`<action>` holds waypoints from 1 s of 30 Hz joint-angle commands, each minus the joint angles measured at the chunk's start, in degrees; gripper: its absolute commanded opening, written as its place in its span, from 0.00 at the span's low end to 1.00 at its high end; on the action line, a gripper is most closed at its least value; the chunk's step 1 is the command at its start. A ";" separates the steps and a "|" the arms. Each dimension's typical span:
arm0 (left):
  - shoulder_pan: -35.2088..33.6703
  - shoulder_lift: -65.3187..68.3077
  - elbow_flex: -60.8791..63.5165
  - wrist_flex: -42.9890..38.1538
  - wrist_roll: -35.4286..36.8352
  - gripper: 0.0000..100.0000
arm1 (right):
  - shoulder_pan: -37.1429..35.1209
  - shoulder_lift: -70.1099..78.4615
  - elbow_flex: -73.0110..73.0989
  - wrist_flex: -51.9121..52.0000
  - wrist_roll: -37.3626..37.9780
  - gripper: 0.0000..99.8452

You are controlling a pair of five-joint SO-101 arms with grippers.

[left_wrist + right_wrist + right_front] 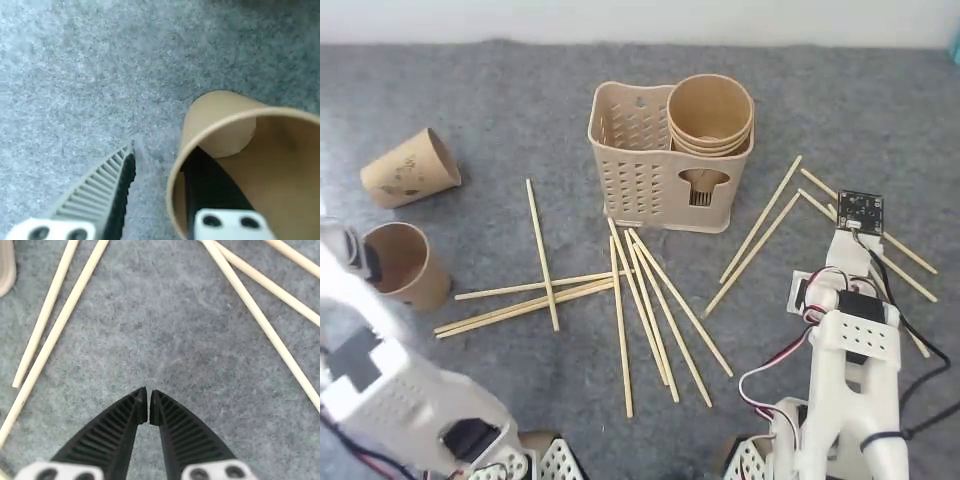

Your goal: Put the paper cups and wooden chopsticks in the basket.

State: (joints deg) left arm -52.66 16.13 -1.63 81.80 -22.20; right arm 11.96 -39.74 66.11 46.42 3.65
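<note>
On the grey carpet [75,60], left claw [162,155] sat open astride the rim of a brown paper cup [225,125]; right claw [149,402] was pinched closed, empty.

The left arm [390,400] stands at the near left edge and leans toward the far left. The left gripper [164,155] points down, fingers spread apart. The right arm [855,345] stands near right, stretched toward the far side. The right gripper [149,402] points down, fingertips all but touching.

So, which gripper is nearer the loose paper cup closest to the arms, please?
Left. The left gripper straddles the cup rim, one finger inside; the right gripper is shut over carpet among chopsticks.
</note>
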 commanded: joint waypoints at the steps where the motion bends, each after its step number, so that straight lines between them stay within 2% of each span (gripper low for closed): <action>1: 1.93 0.35 -0.40 -0.88 -0.09 0.11 | -0.57 -2.15 -0.97 -0.66 0.79 0.04; 4: 4.22 0.26 -0.40 -0.62 2.29 0.01 | -0.57 -1.98 -0.97 -0.75 0.79 0.04; 7: 6.33 -0.35 -0.75 0.44 6.86 0.01 | -0.57 -1.98 -0.97 -0.84 0.79 0.04; 11: 9.49 -4.31 -0.66 2.81 9.41 0.01 | -0.57 -1.98 -0.97 -0.84 0.79 0.04; 19: 15.47 -21.63 -0.66 5.98 15.30 0.01 | -0.57 -2.15 -0.97 -0.84 0.88 0.04; 26: 24.88 -35.69 -0.92 6.51 22.77 0.01 | -0.57 -2.15 -0.97 -0.84 0.88 0.04; 30: 31.38 -38.33 -7.43 6.95 29.71 0.01 | -0.57 -2.15 -0.97 -0.84 0.88 0.04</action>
State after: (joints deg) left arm -25.76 -18.24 -3.12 88.22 2.51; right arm 11.96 -39.74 66.11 46.42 3.65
